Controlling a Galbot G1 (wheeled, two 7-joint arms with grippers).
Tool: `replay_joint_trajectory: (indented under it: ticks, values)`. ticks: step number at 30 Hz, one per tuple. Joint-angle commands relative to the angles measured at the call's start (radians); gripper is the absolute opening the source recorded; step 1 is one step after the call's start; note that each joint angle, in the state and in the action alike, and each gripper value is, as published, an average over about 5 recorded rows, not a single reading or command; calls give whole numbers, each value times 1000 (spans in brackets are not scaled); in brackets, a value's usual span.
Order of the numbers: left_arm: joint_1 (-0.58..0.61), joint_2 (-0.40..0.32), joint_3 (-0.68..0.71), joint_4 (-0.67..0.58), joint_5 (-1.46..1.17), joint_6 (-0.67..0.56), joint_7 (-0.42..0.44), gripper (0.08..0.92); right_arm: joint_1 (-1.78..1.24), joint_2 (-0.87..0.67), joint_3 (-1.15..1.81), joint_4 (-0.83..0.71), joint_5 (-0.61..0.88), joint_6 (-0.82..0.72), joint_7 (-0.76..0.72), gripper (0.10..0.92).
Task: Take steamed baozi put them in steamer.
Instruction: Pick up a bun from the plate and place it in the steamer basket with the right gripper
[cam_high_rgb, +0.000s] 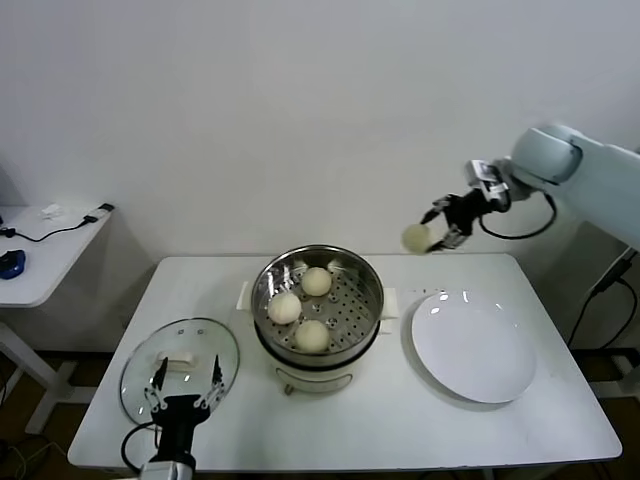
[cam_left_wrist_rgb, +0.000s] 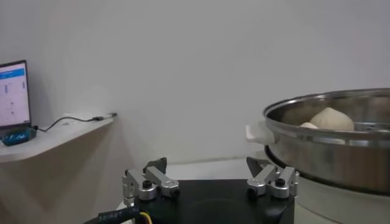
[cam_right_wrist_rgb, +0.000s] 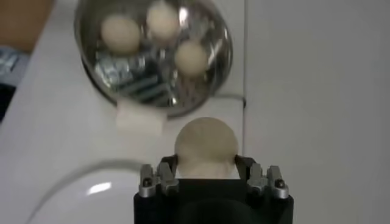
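**Three buns in, fourth in the air**

White wall behind, white bench (cam_high_rgb: 480, 440) below. Three steamed baozi (cam_high_rgb: 300, 308) already resting on the perforated tray inside the steamer (cam_high_rgb: 318, 345). Fourth bun (cam_high_rgb: 415, 237) clamped in the right end effector (cam_high_rgb: 432, 238), raised above the bench between steamer and plate (cam_high_rgb: 473, 352), off to the steamer's right. Plate bare. Left end effector (cam_high_rgb: 184, 392) spread wide, idle by the glass lid (cam_high_rgb: 180, 370). Remaining, by the look of it: carry over, lower, release.
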Motion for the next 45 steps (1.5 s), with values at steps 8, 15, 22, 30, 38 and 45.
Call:
replay_joint_trajectory:
  ticks: [8, 15, 22, 30, 38, 45]
  values:
    - [0, 4, -11, 2, -16, 3, 1, 823, 30, 201, -223, 228, 226, -246, 285, 645]
    - [-2, 5, -12, 13, -17, 2, 1, 823, -61, 199, -214, 143, 146, -248, 294, 645]
    - [-5, 6, -14, 19, -18, 2, 1, 823, -113, 206, -196, 117, 120, -237, 286, 645]
    - [-10, 6, -13, 26, -19, -2, 0, 823, -139, 222, -192, 108, 91, -241, 302, 645]
    - [-11, 9, -16, 28, -21, -3, -1, 823, -155, 241, -180, 94, 95, -246, 305, 653]
    - [-14, 11, -16, 27, -22, 1, 1, 823, -95, 235, -172, 89, 139, -204, 253, 797]
